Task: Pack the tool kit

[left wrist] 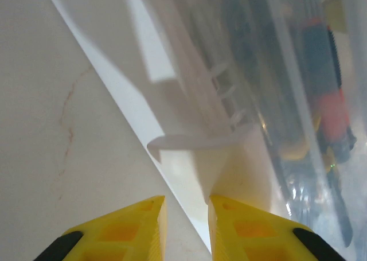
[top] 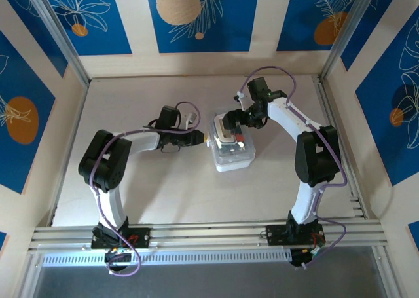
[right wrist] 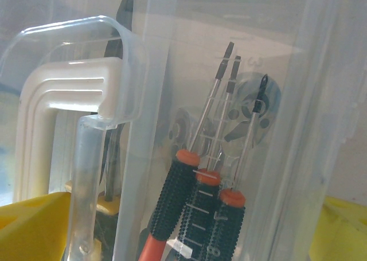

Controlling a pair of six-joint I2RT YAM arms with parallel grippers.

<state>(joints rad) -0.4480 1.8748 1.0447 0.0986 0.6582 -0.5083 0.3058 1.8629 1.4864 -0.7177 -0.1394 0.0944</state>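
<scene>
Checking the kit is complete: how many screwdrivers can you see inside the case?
3, side by side inside the translucent case, seen from the right wrist: left screwdriver, middle screwdriver, right screwdriver. More may be hidden behind the white handle.

Pale worktop [top: 163,193] w/ faint reddish hairline mark [left wrist: 67,120] ahead & left of left pincer [left wrist: 187,206]. Blue wall panels [top: 196,13] w/ orange discs & white leaf outlines well beyond it. Alu rail [top: 209,231] well behind it, at near edge.
</scene>
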